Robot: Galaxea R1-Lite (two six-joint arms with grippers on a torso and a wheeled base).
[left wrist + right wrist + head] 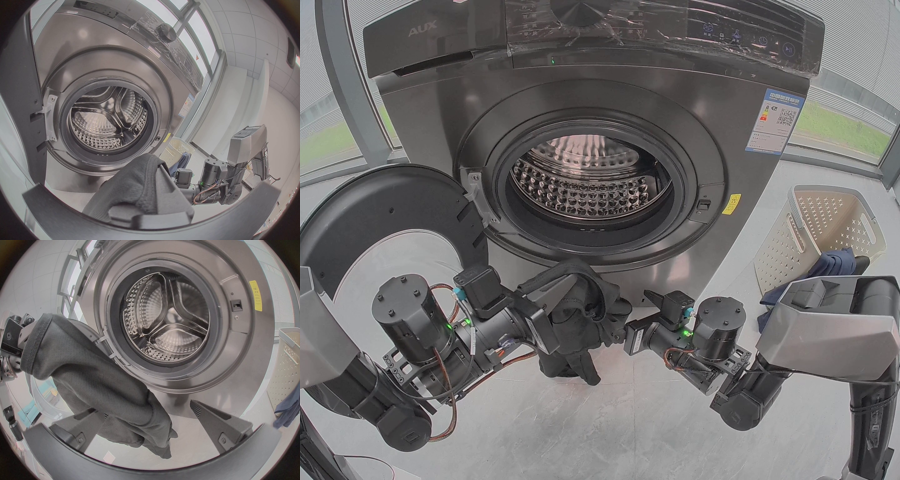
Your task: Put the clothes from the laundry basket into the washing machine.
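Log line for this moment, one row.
left tool: holding dark garment; right tool: open by it; drum: empty; door: open; basket: blue cloth

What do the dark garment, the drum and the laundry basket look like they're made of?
Dark garment: soft matte knit fabric, probably; ribbed hem, fine woven texture.
Drum: shiny metal, likely stainless steel; bright reflections, punched holes.
Laundry basket: rigid pale plastic, it seems; moulded perforated walls.

I've got the washing machine [650, 106] upper centre, door [381, 212] out at middle left, laundry basket [784, 247] at right, garment [581, 322] lower centre below the drum [587, 181].
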